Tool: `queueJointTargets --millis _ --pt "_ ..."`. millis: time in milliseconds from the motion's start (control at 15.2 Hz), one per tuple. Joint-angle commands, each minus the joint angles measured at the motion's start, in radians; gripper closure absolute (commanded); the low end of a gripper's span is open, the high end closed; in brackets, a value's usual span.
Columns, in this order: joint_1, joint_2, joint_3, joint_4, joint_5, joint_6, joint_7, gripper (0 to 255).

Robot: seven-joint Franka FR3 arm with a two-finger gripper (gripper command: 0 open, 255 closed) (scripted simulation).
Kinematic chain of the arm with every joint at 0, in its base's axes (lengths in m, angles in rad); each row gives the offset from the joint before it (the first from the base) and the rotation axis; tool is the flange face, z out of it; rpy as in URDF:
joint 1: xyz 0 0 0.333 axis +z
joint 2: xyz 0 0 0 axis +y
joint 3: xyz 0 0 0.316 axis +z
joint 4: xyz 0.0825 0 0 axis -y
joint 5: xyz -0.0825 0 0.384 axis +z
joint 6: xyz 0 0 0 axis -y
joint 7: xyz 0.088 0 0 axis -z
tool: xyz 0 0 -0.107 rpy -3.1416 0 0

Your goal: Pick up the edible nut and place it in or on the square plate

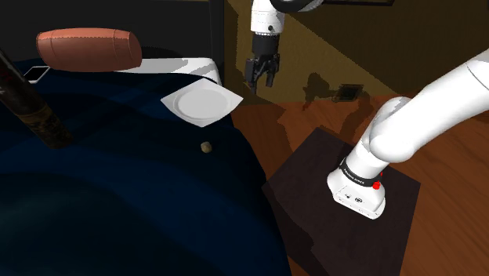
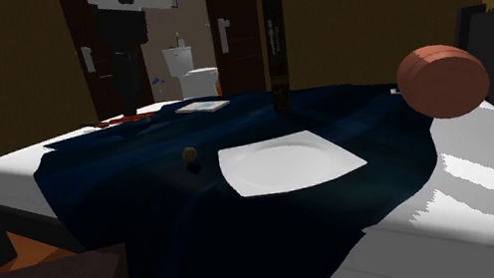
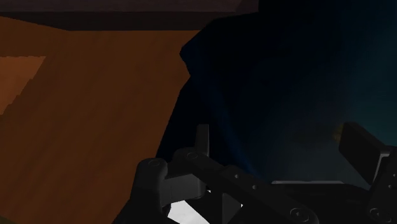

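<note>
We find the nut (image 1: 206, 147) lying alone on the dark navy blanket (image 1: 117, 204), a small pale tan lump near the square plate (image 1: 202, 103) but clearly apart from it. In the second exterior view the nut (image 2: 190, 154) sits to the left of the plate (image 2: 289, 162). The plate is plain white, with a round well and nothing on it, and it rests flat on the blanket close to the bed's edge.

The black gripper (image 1: 261, 83) hangs in the air to the shoulder view's right of the plate, pointing down. Its jaws are released with a gap between the fingers, and in the wrist view the fingers (image 3: 202, 137) stand apart with nothing between them.

A reddish-brown bolster pillow (image 1: 90, 49) lies at the head of the bed. Beside it is a small flat phone-like slab (image 1: 37, 74) whose face shows no writing we can read. The dark stand (image 1: 313, 223) sits on the wooden floor (image 1: 447, 157). A dark band (image 1: 356, 179) around the arm's base carries tiny pale lettering that we cannot read, and there is a red button (image 1: 377, 185) next to it. Through the doorway in the second exterior view we see a white toilet (image 2: 195, 75).
</note>
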Motion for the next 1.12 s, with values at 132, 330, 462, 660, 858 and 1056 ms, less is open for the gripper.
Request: queueJointTargets --millis 132,330,462,660,858,1056 --pt "0.026 0.124 0.054 0.04 0.011 0.073 0.05 0" --pt "0.045 0.226 0.09 0.086 0.008 0.118 0.088 0" --pt "0.058 0.296 0.11 0.123 0.0 0.145 0.115 0" --pt "0.08 0.405 0.137 0.186 -0.017 0.179 0.156 0" --pt "0.107 0.517 0.157 0.26 -0.041 0.205 0.198 0" --pt "0.139 0.632 0.17 0.345 -0.07 0.221 0.238 0"
